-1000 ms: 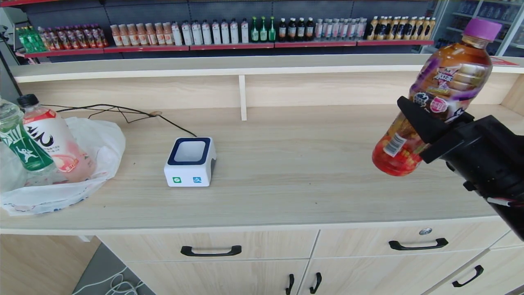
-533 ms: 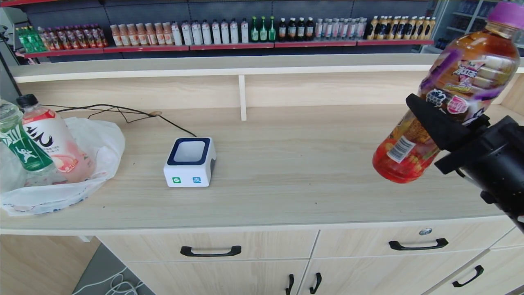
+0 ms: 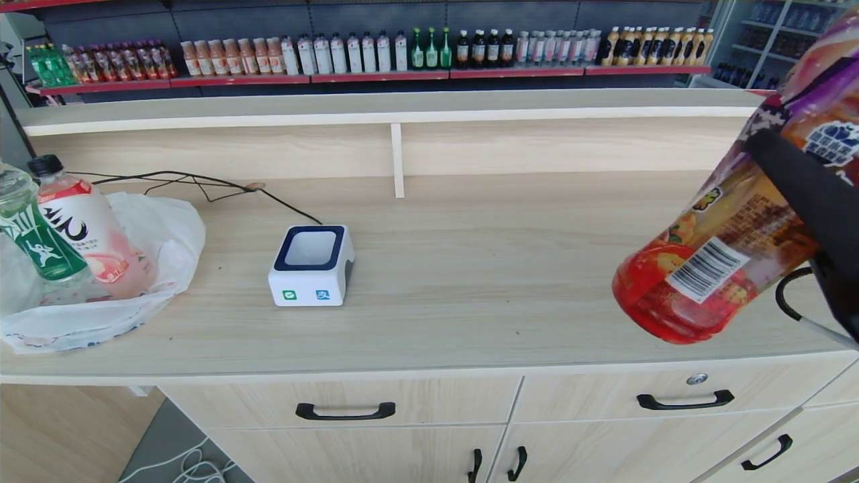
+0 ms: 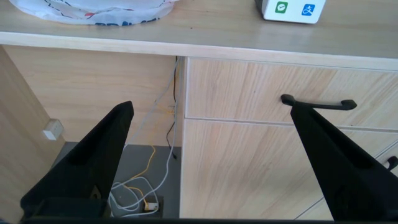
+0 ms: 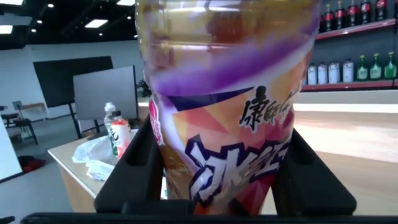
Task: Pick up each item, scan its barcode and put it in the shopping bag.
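Swinging the tea bottle up and round, with its barcode now turned outward.

Over the last second our right tool point(image 5: 221, 171), clamped round the middle of the tea bottle point(image 3: 738, 221), has carried it higher and nearer to us and tilted it. The barcode point(image 3: 704, 268) near its base now shows, so we judge the pick done and the scan next. The scanner point(image 3: 312, 263) sits on the bench point(image 3: 503, 268), well off to that tool's left and below it, and the shopping bag point(image 3: 168, 228) lies farther left again. Our left tool point(image 4: 211, 112) hangs wide and empty just off the bench edge. We count one bottle in hand, two in the bag, a green-label bottle point(image 3: 30, 235) and a pink-label bottle point(image 3: 87, 228), one scanner and one bag.
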Robot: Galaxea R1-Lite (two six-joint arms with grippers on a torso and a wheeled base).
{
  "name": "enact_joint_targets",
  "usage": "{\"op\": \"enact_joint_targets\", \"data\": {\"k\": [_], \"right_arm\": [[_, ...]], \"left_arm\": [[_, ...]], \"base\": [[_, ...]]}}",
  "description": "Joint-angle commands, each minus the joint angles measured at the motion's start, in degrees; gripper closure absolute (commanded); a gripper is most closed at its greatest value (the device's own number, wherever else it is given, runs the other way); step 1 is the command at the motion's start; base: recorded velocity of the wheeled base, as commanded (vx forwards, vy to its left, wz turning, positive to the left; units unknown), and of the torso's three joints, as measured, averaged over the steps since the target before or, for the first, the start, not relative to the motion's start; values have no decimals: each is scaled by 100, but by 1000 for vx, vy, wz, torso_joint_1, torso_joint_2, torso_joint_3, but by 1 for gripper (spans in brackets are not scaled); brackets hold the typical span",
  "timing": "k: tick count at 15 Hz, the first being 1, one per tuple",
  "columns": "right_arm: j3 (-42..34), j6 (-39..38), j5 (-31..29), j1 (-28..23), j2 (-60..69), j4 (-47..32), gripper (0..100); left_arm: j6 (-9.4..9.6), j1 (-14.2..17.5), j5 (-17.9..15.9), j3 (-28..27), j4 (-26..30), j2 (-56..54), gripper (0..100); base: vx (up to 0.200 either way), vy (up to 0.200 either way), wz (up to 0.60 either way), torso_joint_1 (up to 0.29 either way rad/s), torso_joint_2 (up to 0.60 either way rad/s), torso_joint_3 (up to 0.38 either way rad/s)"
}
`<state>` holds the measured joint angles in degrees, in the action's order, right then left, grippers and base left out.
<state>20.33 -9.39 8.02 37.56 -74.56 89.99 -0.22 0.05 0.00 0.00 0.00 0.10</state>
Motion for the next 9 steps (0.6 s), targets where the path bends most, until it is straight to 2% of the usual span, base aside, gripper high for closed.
{"op": "enact_joint_targets", "data": {"k": [1, 5, 7, 9], "right_arm": [[-100, -90, 6, 603, -120, 1, 100], [261, -538, 332, 647, -560, 1, 100], [533, -1004, 701, 656, -604, 1, 100], [542, -1487, 815, 647, -613, 1, 100]], "left_arm": [[-4, 4, 0, 0, 0, 8, 0], [-4, 4, 0, 0, 0, 8, 0], [-4, -5, 0, 0, 0, 8, 0], [-4, 4, 0, 0, 0, -1, 0]], "base": [[0, 0, 0, 0, 0, 0], [0, 0, 0, 0, 0, 0], [0, 0, 0, 0, 0, 0], [0, 0, 0, 0, 0, 0]]}}
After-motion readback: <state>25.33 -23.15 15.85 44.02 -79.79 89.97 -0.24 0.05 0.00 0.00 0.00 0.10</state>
